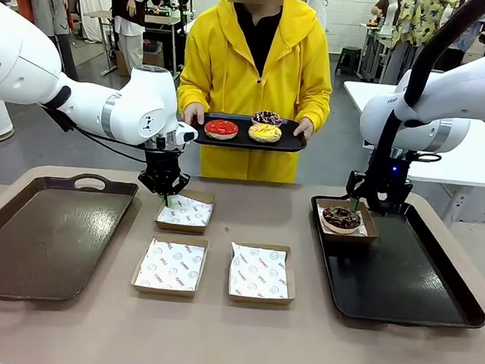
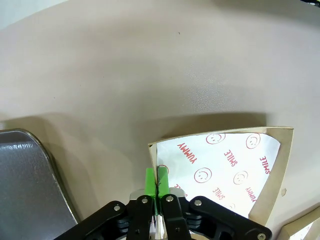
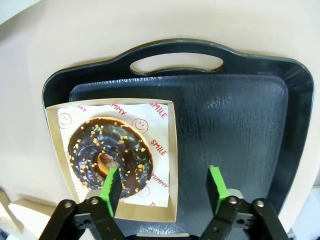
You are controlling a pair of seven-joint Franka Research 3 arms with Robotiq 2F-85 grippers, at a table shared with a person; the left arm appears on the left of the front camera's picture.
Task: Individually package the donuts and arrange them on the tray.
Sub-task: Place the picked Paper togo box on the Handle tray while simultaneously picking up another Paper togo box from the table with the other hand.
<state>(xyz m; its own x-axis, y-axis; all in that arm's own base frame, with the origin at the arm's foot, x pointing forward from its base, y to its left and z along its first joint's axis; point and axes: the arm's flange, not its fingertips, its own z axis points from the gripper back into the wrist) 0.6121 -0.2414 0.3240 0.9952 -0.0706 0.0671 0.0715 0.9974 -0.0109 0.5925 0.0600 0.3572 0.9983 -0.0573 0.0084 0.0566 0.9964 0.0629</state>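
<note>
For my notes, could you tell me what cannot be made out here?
Left wrist view: left gripper shut at the box edge; its pads hide whether paper or cardboard is pinched.
Front view: near side of the purple donut sits behind the yellow donut.
Right wrist view: a finger of the open right gripper covers part of the chocolate donut.

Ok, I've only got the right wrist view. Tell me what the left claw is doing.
Observer: The left claw is shut, its tips at a corner of an empty paper-lined box.
Operator: Count the other empty boxes.
Observer: Two: the front-left box and the front-right box, side by side nearer the robot.
Operator: Say where the unpacked donuts are.
Observer: The red donut, yellow donut and purple donut sit on a black tray that the person holds at the far side.
</note>
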